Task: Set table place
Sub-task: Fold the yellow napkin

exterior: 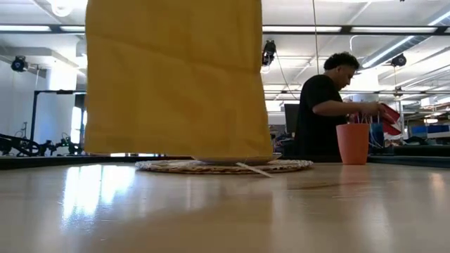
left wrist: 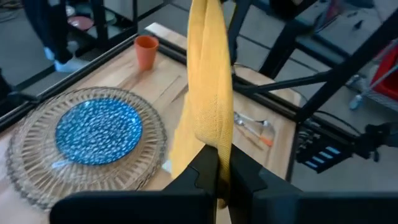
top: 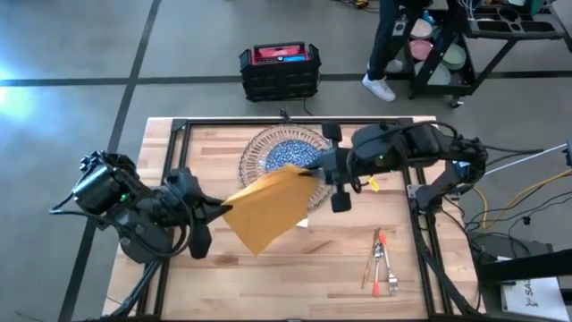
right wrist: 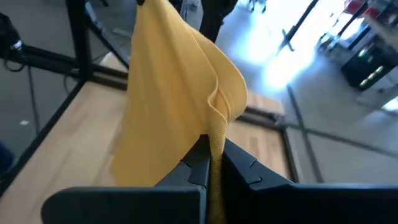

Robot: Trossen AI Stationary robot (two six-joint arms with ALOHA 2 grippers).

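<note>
Two grippers: left gripper (left wrist: 217, 177) and right gripper (right wrist: 211, 163), jaws each pinching yellow napkin (top: 265, 208) edge.
Handling: soft, light cloth; grip at corners.

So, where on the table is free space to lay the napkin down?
Bare wood lies between the left gripper and the cutlery, in front of the charger. It is crowded at the far side: charger, blue plate, right gripper. Both grippers hold the napkin.

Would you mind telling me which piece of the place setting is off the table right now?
The yellow napkin: both grippers hold it up, unlike the plates, cup and cutlery.
</note>
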